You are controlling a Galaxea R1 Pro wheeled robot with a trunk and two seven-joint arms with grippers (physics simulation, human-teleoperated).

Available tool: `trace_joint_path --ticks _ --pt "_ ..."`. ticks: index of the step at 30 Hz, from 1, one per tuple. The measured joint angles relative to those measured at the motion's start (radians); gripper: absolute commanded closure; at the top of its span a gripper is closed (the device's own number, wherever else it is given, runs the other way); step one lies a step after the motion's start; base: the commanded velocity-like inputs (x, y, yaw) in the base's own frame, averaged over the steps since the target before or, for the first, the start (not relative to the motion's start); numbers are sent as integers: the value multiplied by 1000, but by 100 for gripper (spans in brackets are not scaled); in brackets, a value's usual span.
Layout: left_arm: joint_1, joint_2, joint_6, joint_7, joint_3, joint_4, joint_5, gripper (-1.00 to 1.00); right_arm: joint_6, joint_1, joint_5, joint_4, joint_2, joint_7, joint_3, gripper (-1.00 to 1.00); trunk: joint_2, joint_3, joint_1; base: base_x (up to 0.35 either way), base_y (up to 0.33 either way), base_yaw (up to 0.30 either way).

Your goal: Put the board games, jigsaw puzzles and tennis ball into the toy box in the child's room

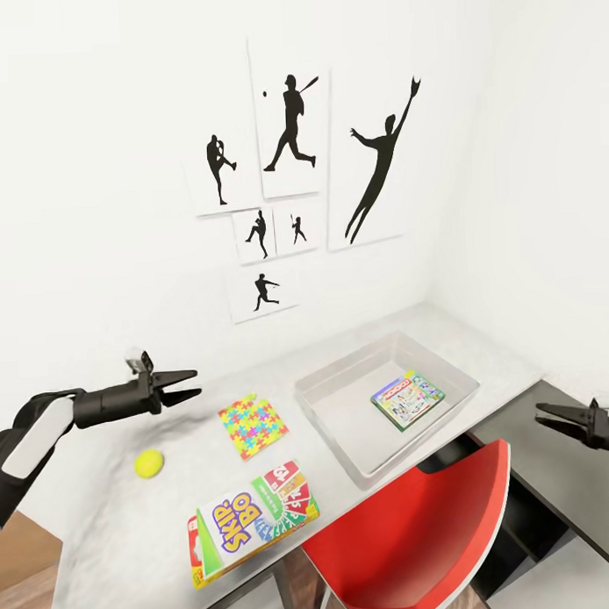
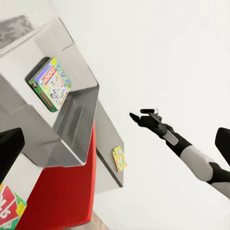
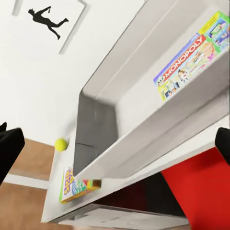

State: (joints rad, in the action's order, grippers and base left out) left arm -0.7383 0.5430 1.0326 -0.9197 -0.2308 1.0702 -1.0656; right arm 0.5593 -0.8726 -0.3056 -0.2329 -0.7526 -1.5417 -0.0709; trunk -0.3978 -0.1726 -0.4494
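Monopoly box (image 1: 408, 399) already lies flat in the toy box (image 1: 337, 433), far right on the desk (image 1: 110, 531). Still out: Skip-Bo box (image 1: 257, 518) at the near edge, one jigsaw puzzle (image 1: 252, 426) just left of the bin, tennis ball (image 1: 149, 464) further left. Left gripper (image 1: 190, 385) hovers above the ball and puzzle, jaws wide open, empty, probably staging a pick. Right gripper (image 1: 544, 414) off the right end, open, empty. Pale grey desktop, white walls with baseball silhouette prints (image 1: 295, 169), red chair (image 1: 418, 546) tucked under.
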Motion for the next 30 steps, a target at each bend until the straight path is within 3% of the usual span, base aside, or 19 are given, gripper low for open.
trace_joint_path --ticks 6,11,13,30 --pt "63 17 -1 -40 0 0 -2 -100 -181 9 -8 176 5 -11 7 -100 0 0 0 0 0 0" --pt "101 23 -3 -103 1 0 1 -100 -249 17 -10 217 10 -14 6 -100 0 0 0 0 0 0" --pt "132 39 -5 -158 1 1 5 -100 -282 77 -10 233 29 -15 15 -100 0 0 0 0 0 0" --pt "200 73 -5 -176 0 16 9 -100 -298 114 -15 237 43 -15 1 -100 0 0 0 0 0 0"
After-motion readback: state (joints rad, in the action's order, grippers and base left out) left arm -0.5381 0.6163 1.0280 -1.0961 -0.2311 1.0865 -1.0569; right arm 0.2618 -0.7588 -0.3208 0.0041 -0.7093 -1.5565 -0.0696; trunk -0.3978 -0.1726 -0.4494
